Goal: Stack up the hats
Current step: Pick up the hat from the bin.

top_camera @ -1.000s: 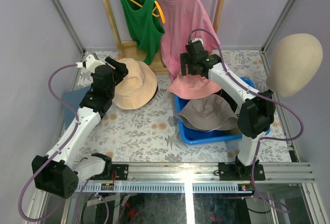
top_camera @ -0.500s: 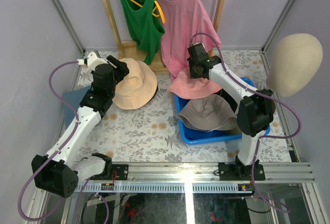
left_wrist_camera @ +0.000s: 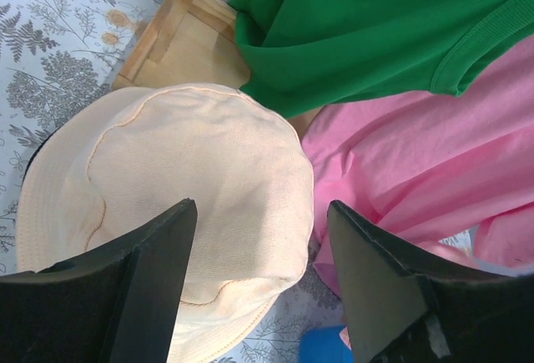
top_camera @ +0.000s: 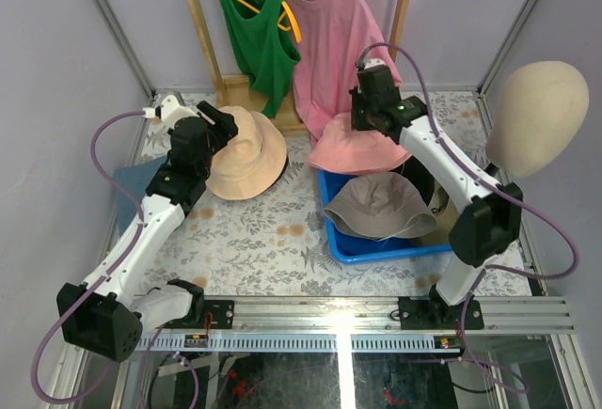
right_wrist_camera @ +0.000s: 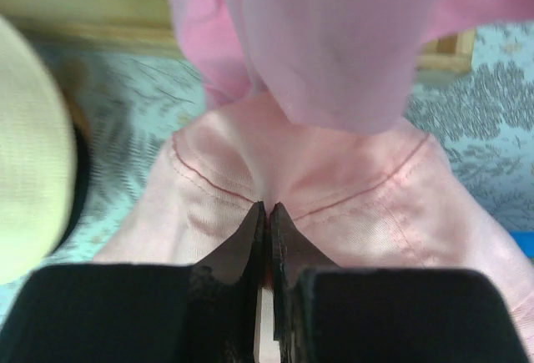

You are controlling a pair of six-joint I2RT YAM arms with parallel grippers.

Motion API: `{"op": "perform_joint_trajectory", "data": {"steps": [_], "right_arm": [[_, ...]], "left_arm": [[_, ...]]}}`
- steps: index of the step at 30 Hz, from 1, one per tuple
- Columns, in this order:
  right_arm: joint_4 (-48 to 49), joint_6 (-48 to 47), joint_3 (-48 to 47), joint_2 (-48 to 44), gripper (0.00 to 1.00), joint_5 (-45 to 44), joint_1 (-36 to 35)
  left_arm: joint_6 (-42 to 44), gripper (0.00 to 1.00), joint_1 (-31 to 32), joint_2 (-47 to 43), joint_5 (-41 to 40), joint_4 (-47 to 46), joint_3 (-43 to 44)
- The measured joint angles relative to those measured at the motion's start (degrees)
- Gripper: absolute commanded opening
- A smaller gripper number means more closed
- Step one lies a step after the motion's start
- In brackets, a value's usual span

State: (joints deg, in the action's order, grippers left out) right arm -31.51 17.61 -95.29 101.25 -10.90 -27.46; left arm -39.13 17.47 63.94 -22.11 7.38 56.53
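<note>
At the right gripper the jaws are pressed together, pinching a fold in the crown of the soft pink fabric bucket hat, its seam puckering toward the tips; the hem of the pink T-shirt hangs just beyond the tips; only the overhead view shows this hat's brim drooping below the jaws, over the far left corner of the blue plastic bin, where a grey-taupe fabric bucket hat lies. At the left gripper the jaws are spread wide, gripping nothing; the beige fabric bucket hat lies below the gap between them on the floral-printed table top; the green sleeveless shirt hangs beyond the tips; whether the fingers touch the hat, neither view tells.
</note>
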Motion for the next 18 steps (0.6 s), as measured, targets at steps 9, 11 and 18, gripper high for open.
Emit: {"op": "perform_joint_trajectory", "data": {"steps": [9,11,18], "right_arm": [[4.0,5.1,-3.3,-12.2,0.0,9.8,0.0],[6.0,6.9,-3.3,-13.9,0.0,12.3,0.0],[11.5,11.1,-7.3,-13.8,0.0,17.9,-2.1]], "left_arm": [[-1.4,0.69,0.1,0.2,8.8,-1.7,0.0],[-2.0,0.7,0.1,0.4,11.5,-2.6,0.0],[-5.1,0.72,0.1,0.2,17.0,-3.7,0.3]]}}
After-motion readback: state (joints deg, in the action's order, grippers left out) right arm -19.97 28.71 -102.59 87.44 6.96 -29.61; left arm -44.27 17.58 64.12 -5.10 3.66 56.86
